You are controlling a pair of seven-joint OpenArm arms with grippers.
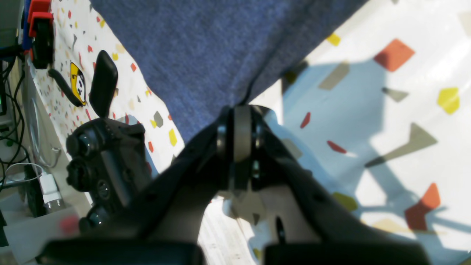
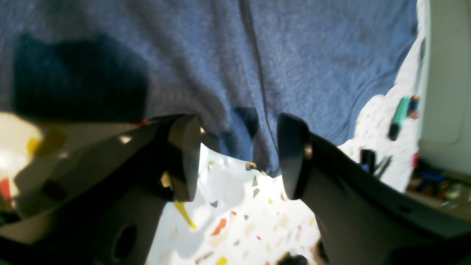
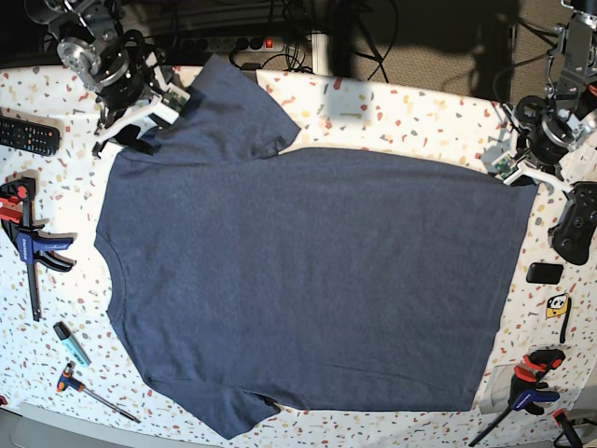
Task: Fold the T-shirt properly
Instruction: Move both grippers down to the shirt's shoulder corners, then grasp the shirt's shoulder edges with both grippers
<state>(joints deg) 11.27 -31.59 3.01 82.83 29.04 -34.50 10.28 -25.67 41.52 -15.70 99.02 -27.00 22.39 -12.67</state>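
The navy-blue T-shirt (image 3: 308, 280) lies spread flat on the speckled table, plain side up, with its neck to the left and its hem to the right. My left gripper (image 3: 518, 173) sits at the hem's far right corner. In the left wrist view the left gripper (image 1: 241, 110) is shut, with the T-shirt (image 1: 206, 48) corner pinched at its tips. My right gripper (image 3: 140, 131) is at the far left shoulder, beside the sleeve. In the right wrist view the right gripper (image 2: 239, 154) is open, and an edge of the T-shirt (image 2: 235, 55) hangs between its fingers (image 2: 184, 154).
A black game controller (image 3: 578, 224) lies right of the hem, also seen as the controller (image 1: 103, 162). A remote (image 3: 28, 135), a clamp (image 3: 33, 247), a teal marker (image 3: 70, 343) and a hand tool (image 3: 93, 392) line the left edge. Another clamp (image 3: 532, 373) lies front right.
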